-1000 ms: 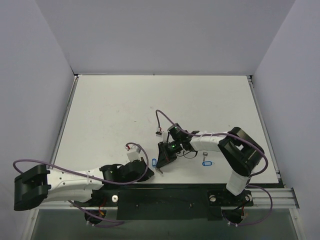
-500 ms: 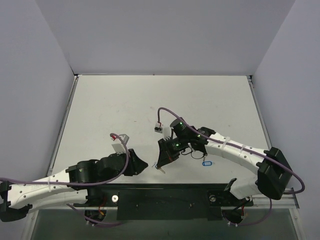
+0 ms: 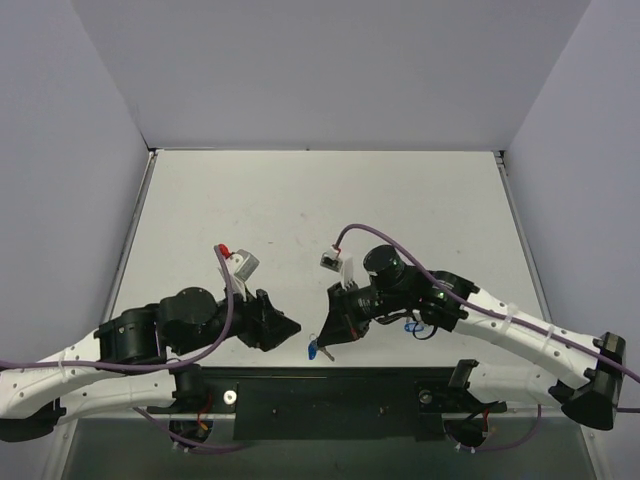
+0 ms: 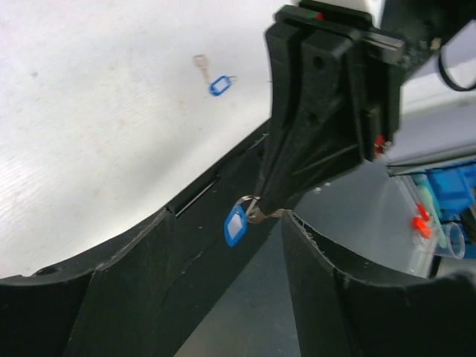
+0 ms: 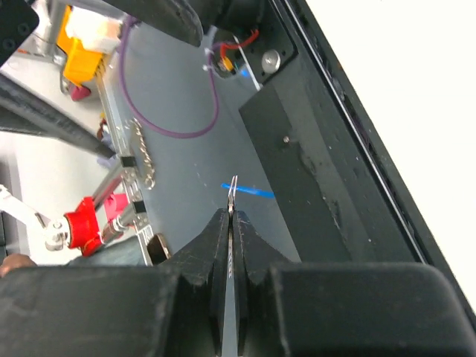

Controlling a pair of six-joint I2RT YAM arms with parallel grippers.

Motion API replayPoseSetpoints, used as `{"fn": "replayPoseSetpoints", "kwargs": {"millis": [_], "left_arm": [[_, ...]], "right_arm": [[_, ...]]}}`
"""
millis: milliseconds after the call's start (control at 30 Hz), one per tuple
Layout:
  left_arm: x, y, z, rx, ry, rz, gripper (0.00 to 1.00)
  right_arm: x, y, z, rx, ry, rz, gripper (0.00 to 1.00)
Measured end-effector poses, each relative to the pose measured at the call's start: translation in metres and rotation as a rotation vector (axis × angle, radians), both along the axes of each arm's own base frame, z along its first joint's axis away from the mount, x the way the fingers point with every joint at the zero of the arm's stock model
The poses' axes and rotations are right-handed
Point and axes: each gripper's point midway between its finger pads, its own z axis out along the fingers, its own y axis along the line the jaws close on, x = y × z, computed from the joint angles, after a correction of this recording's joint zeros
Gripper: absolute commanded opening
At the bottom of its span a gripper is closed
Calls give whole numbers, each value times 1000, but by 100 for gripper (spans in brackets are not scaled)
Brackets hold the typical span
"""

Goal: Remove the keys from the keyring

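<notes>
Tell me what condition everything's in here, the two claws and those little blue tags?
Keyring: hanging in the air, blue tag dangling.
Right gripper: jaws shut on the keyring's thin ring.
Left gripper: jaws wide apart, tips just below the keyring.
Second blue tag: lying flat on the table, key beside it.

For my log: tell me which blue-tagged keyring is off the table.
The keyring pinched in the right gripper, its tag dangling in air. The other keyring lies flat on the white table beside a key.

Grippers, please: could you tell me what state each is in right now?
Left gripper: open, holding nothing.
Right gripper: closed on the keyring.
</notes>
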Motion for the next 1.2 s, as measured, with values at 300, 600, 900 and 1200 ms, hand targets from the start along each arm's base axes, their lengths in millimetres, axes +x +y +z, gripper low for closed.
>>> {"fn": "replayPoseSetpoints", "kwargs": {"millis": [300,600,900,1200], "left_arm": [[-22,-4,47,-111,-94,-168,74],[-39,-24,62,-131,-128,-320,72],[5,-38,58,-71,-100,-286,58],[18,-42,63,-207,-18,-388,54]], "right_arm": [[-5,-5,66,234,-32,-77,0],[-10,-5,83,313,-24,-77,0],[-9,-11,78,304,-32,-28,0],[-1,-19,81,320,-36,-19,0]]}}
